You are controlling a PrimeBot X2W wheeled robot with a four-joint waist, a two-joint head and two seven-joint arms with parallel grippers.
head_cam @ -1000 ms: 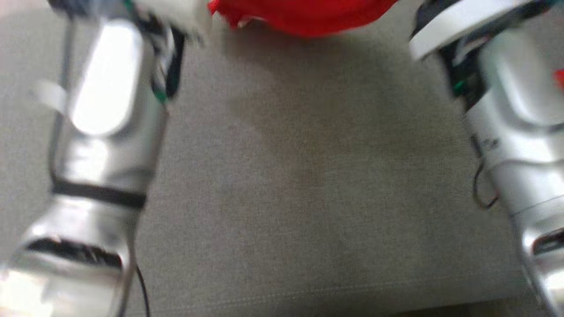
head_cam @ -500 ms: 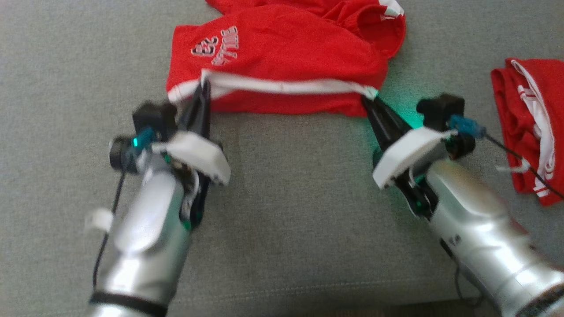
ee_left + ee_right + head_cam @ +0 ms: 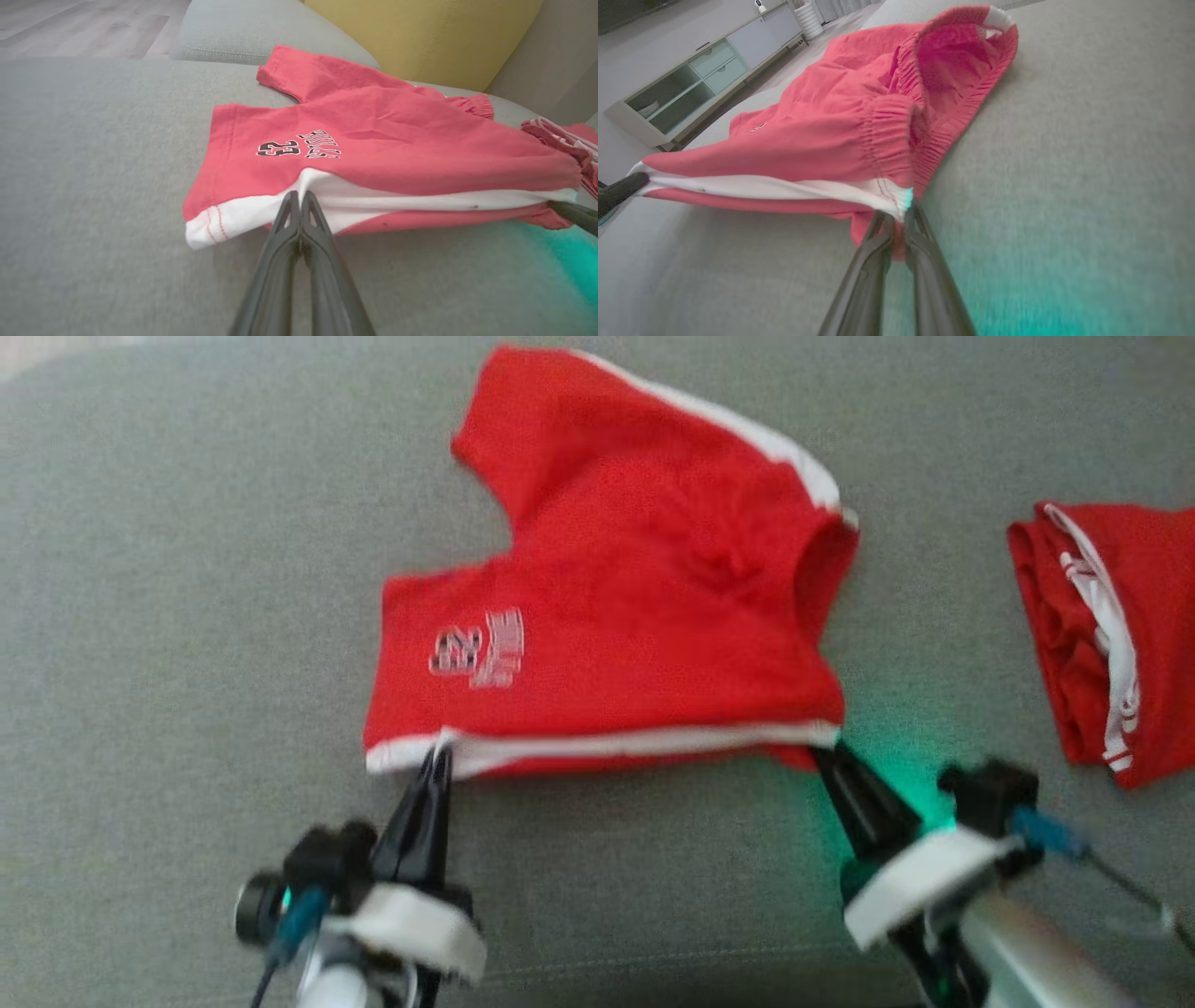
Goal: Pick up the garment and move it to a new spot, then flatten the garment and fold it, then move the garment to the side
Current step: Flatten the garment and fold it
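A grey sofa cushion [image 3: 187, 569] carried the red shorts [image 3: 635, 616], their white hem [image 3: 635, 743] clamped near one end by the closed left gripper [image 3: 439, 753] and at the other corner by the closed right gripper [image 3: 823, 753].

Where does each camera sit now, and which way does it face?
Head view: on the head, looking down at the grey cushion; left gripper and right gripper low, shut on the red shorts.
Left wrist view: on that wrist, looking along its fingers toward a yellow cushion.
Right wrist view: on that wrist, along its fingers toward a cabinet.
Shared: both wrist views show the white hem stretched between the grippers.
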